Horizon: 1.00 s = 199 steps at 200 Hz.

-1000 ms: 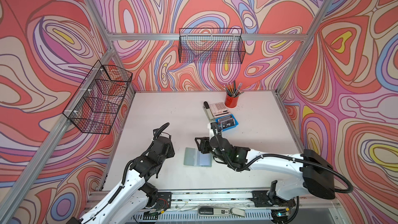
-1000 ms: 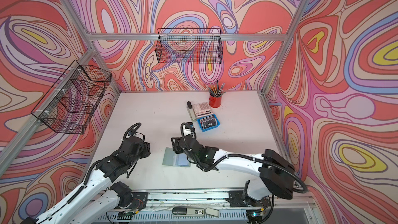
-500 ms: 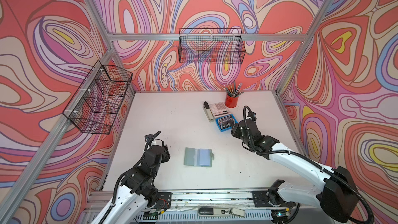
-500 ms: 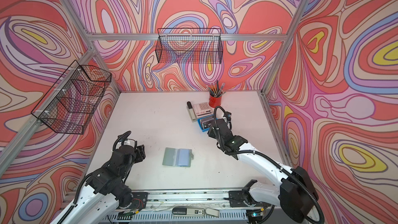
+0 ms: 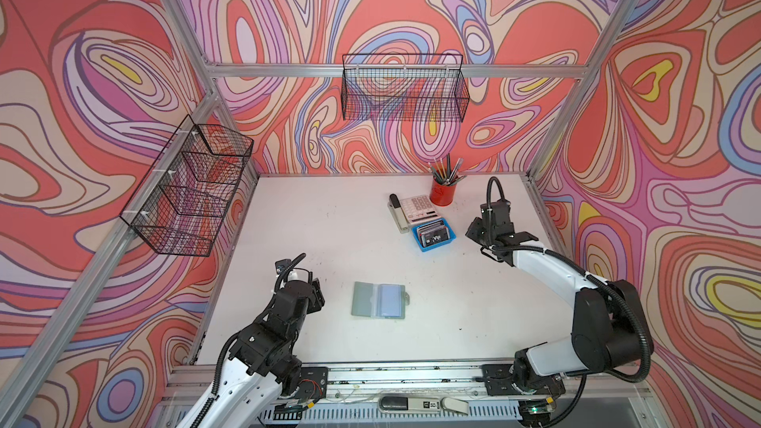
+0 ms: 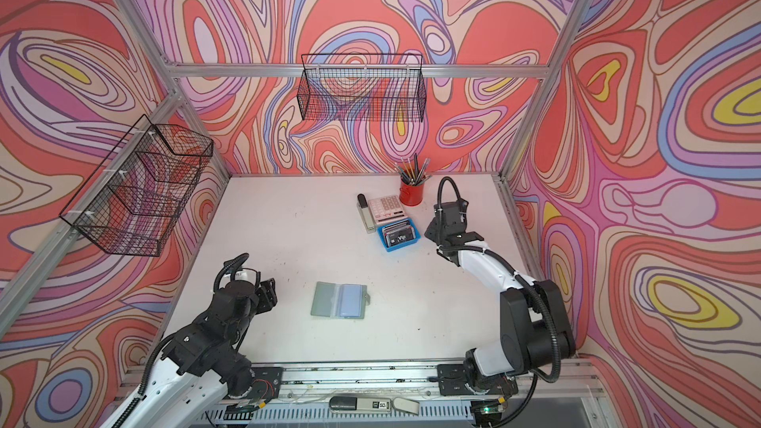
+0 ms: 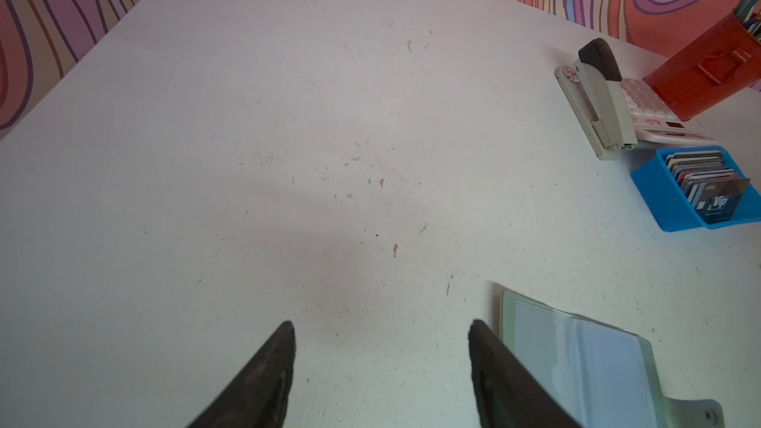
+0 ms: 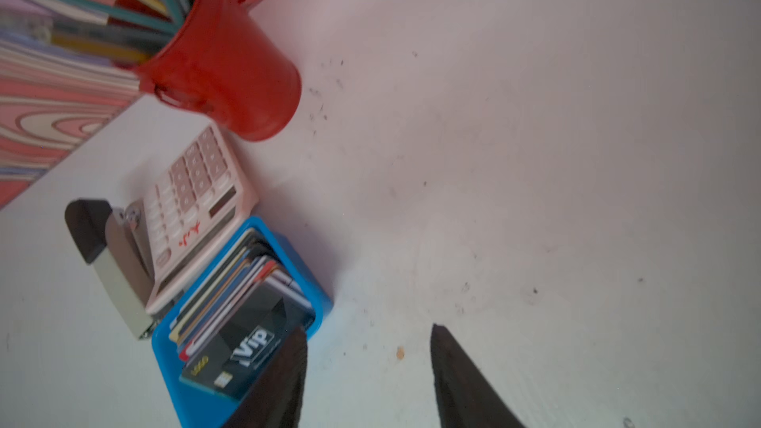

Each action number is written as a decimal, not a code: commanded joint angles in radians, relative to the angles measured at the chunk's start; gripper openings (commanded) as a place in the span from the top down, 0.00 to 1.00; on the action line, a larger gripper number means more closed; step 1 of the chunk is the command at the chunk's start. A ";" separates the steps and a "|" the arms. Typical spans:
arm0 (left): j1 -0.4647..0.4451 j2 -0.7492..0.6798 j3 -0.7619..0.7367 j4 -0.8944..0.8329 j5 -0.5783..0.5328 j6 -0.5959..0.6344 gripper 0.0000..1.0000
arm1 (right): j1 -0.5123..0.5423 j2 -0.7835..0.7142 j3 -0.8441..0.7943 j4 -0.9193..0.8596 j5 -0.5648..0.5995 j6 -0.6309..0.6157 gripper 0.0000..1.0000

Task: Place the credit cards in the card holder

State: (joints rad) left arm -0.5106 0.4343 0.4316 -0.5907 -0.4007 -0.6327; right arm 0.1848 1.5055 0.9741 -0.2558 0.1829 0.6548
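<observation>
The sage-green card holder (image 5: 379, 300) (image 6: 339, 300) lies open and flat near the table's front middle, its clear sleeves facing up. The credit cards (image 5: 432, 233) (image 6: 398, 233) stand in a stack in the small blue tray (image 5: 418, 242), with a dark "Vip" card (image 8: 247, 343) at the front. My left gripper (image 5: 317, 288) (image 7: 381, 325) hangs open and empty just left of the card holder (image 7: 576, 364). Beside the tray, on its right, my right gripper (image 5: 473, 232) (image 8: 368, 329) is open with nothing between its fingers.
A white calculator (image 5: 418, 207) and a stapler (image 5: 397, 214) lie behind the tray. A red cup of pencils (image 5: 444, 191) stands at the back. Black wire baskets hang on the left wall (image 5: 189, 191) and back wall (image 5: 403, 88).
My right gripper has left the card holder and swung back and right to the blue tray. The left arm has drawn back toward the front left and opened a little.
</observation>
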 commanded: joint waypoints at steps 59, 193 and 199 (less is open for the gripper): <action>0.004 0.014 -0.005 -0.024 -0.003 -0.015 0.32 | -0.058 0.419 0.316 -0.021 -0.153 -0.100 0.58; 0.004 0.014 -0.005 -0.023 -0.003 -0.016 0.32 | -0.052 0.345 0.015 0.192 -0.328 0.004 0.68; 0.004 0.014 -0.005 -0.023 -0.003 -0.016 0.32 | -0.048 0.328 -0.007 0.206 -0.331 0.010 0.68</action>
State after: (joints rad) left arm -0.5106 0.4477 0.4316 -0.5915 -0.4004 -0.6334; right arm 0.1303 1.8858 1.0554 -0.0952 -0.0902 0.6296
